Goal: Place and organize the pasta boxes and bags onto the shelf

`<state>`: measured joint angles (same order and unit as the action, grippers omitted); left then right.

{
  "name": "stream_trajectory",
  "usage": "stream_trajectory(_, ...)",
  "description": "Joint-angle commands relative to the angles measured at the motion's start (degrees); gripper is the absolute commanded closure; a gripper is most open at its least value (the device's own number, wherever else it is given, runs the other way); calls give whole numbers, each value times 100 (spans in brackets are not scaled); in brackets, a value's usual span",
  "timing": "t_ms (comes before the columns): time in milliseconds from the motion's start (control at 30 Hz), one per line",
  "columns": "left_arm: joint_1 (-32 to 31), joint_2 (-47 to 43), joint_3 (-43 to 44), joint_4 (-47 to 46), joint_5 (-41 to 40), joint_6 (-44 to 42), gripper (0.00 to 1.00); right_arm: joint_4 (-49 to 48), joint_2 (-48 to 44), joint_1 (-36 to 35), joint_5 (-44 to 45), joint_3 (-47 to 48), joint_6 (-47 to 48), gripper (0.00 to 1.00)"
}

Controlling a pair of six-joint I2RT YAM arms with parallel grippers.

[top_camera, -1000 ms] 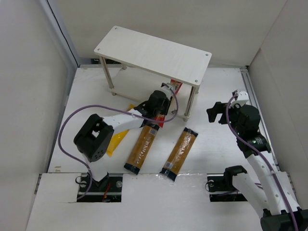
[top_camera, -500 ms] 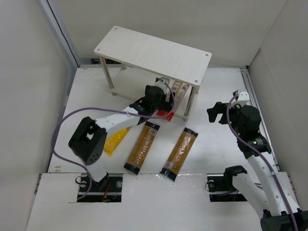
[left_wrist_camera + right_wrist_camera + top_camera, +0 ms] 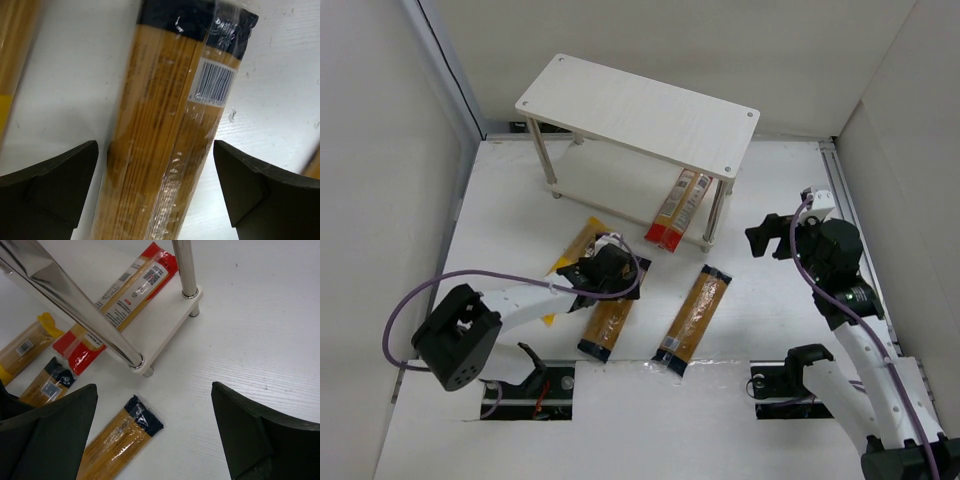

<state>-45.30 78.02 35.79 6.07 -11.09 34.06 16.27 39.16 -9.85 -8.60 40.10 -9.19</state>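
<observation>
The left pincer (image 3: 156, 143) hangs low over the left of two clear spaghetti bags (image 3: 608, 322). Its fingers (image 3: 55, 185) are spread wide, one on each side of the bag, and it grips nothing. The left finger is just beside the bag's edge and the right one is just beside the opposite edge. In the left wrist view the bag's dark far end and its barcode label lie just beyond the fingers.

The second spaghetti bag (image 3: 692, 318) lies to the right on the table (image 3: 760, 295), roughly parallel to the first and apart from it. The yellow bag (image 3: 577, 243) lies left of the first bag, partly hidden under the left arm.

The shelf (image 3: 640, 112) stands at the far side of the table. The red-and-orange pasta pack (image 3: 125, 295) lies on its lower board at the right end, by the near right leg (image 3: 185, 267). Its red near end juts out over the board's near edge. The top board carries nothing.

The right pincer (image 3: 154, 386) hovers above the table to the right of the shelf, well apart from every pack. Its fingers are wide open and hold nothing.
</observation>
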Motion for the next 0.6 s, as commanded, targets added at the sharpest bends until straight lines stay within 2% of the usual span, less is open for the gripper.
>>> stream_trajectory(0,-22,-251,-441,457,212,716,0,-265,4,-52,-334,95,58,0)
stream_trajectory(200,-128,-1042,-1214,26,1046,935,0,-318,4,-52,-467,95,110,0)
stream_trajectory(300,-504,-1306,-1539,26,1223,1189,0,-379,-48,-52,-546,43,110,0)
stream_trajectory(467,-971,-1053,-1444,324,1013,1445,0,-432,-101,-52,-608,42,110,0)
stream_trajectory(567,-1411,-430,-1031,553,688,1507,0,-432,-101,-52,-660,42,110,0)
